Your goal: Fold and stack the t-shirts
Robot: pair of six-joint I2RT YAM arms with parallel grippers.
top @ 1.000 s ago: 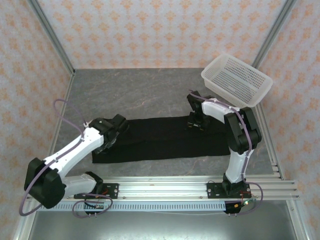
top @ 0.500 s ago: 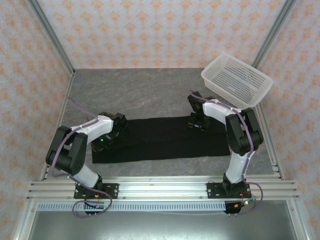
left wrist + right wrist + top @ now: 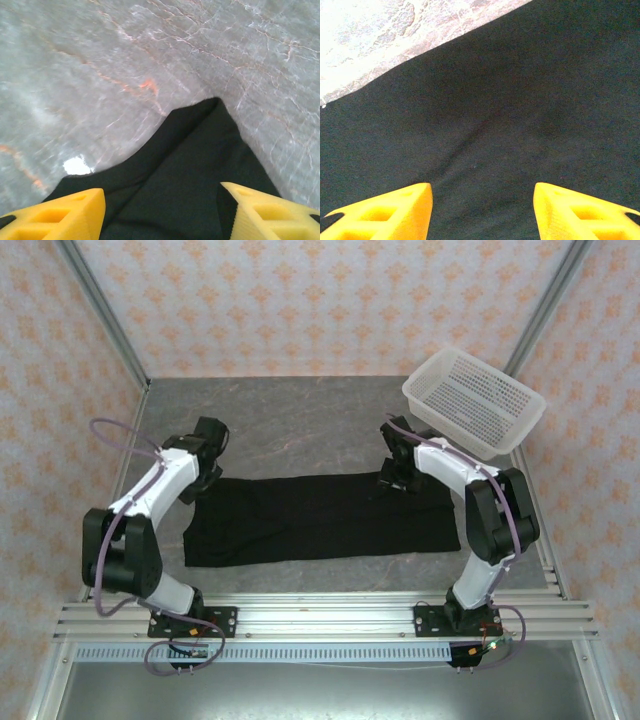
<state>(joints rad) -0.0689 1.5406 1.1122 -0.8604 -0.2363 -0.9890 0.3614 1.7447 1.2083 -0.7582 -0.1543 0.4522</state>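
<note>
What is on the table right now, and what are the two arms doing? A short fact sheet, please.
Garment: one black t-shirt, laid flat in a long strip, plain side up
Surface: grey marbled table
Container: white mesh basket, back right
Left gripper: open, over the shirt's far left corner
Right gripper: open, over the shirt's far edge near its right end

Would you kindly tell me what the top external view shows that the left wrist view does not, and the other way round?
Top external: the white basket, the right pincer at the far edge of the black t-shirt, the shirt's whole strip shape. Left wrist: layered folds at a shirt corner, close up, ahead of the open left pincer. Both: the shirt and the grey marbled table.
</note>
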